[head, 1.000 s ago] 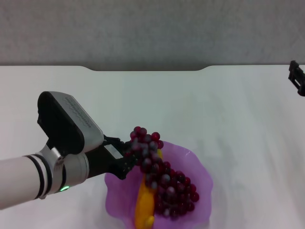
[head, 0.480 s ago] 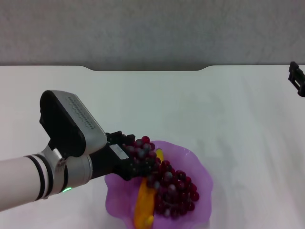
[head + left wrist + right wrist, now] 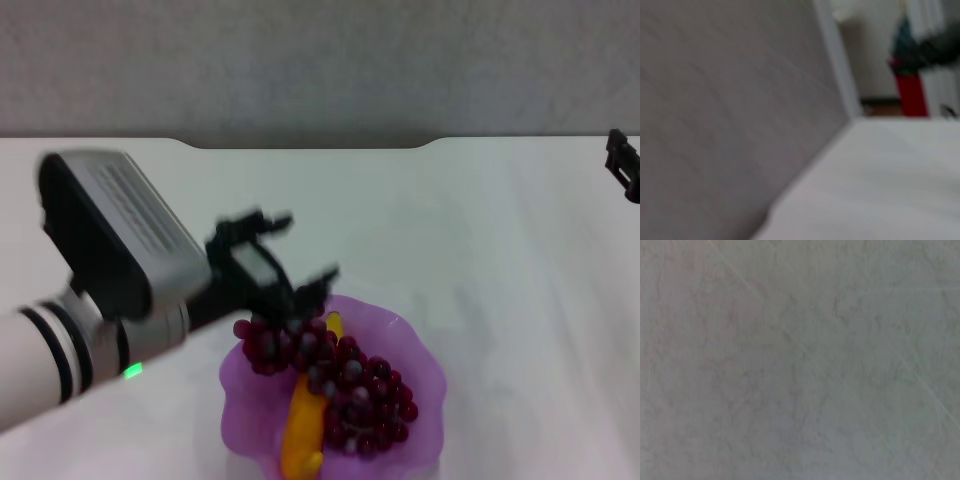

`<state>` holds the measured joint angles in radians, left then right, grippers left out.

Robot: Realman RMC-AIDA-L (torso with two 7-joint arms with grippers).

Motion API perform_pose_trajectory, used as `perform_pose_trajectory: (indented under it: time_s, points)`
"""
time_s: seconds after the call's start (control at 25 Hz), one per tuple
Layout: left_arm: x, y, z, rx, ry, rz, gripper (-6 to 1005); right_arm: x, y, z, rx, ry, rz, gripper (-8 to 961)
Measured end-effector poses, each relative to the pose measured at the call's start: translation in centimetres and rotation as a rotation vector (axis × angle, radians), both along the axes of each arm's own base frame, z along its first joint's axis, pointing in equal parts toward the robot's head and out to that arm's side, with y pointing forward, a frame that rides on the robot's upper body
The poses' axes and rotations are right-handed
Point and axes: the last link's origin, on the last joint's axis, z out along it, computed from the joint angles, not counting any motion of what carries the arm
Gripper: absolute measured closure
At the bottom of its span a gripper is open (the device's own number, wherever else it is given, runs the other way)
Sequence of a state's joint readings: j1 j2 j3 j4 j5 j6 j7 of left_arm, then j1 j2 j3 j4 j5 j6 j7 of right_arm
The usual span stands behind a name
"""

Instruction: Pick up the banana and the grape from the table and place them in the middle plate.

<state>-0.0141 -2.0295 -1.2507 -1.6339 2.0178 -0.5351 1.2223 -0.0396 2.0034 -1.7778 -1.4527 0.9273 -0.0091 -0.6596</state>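
The grape bunch (image 3: pixel 345 385) lies in the purple scalloped plate (image 3: pixel 428 368) at the front of the white table (image 3: pixel 480 230). It rests across the yellow-orange banana (image 3: pixel 300 432), which also lies in the plate and is partly covered. My left gripper (image 3: pixel 311 246) is open and empty, just above and behind the plate's far-left rim, clear of the grapes. My right gripper (image 3: pixel 624 166) is parked at the far right edge of the head view. Neither wrist view shows the fruit or the plate.
A grey wall runs behind the table's far edge, which has a shallow notch (image 3: pixel 310 146). The left wrist view shows the wall and bare tabletop (image 3: pixel 890 190). The right wrist view shows only a grey surface.
My left gripper has opened and let go of the grape bunch, then lifted up and back. The bunch has settled into the plate over the banana. The right arm has not moved.
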Motion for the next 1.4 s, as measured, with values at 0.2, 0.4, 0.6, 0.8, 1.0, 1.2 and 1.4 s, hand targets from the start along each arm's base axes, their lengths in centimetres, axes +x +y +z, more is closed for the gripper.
perform_pose_trajectory:
  time_s: [0.2,0.4,0.6,0.8,1.0,1.2,1.4]
  points:
    - [-0.2,2.6,2.1,0.148,-0.106,-0.006,243,-0.4,0.2,-0.1,0.000,0.002,0.012,377]
    - [-2.5,5.7,4.6,0.248,-0.224,0.067,245,-1.0,0.6,0.0,0.007,0.007,0.029,377]
    - [-5.1,7.1,7.8,0.369,-0.355,0.126,247,-1.2,0.9,0.0,0.009,0.009,0.035,377]
    - [-10.1,6.4,11.3,0.480,-0.576,0.170,249,-1.1,0.9,0.4,0.041,0.012,0.035,377]
    - [-15.5,5.1,13.1,0.618,-0.618,0.270,251,-0.2,0.6,1.0,0.099,0.012,0.017,377]
    - [-18.7,4.0,13.6,0.689,-0.570,0.347,252,1.7,0.2,1.9,0.199,0.042,-0.025,377]
    - [-19.2,4.0,13.2,0.700,-0.509,0.340,252,4.2,-0.4,2.3,0.277,0.046,-0.076,377]
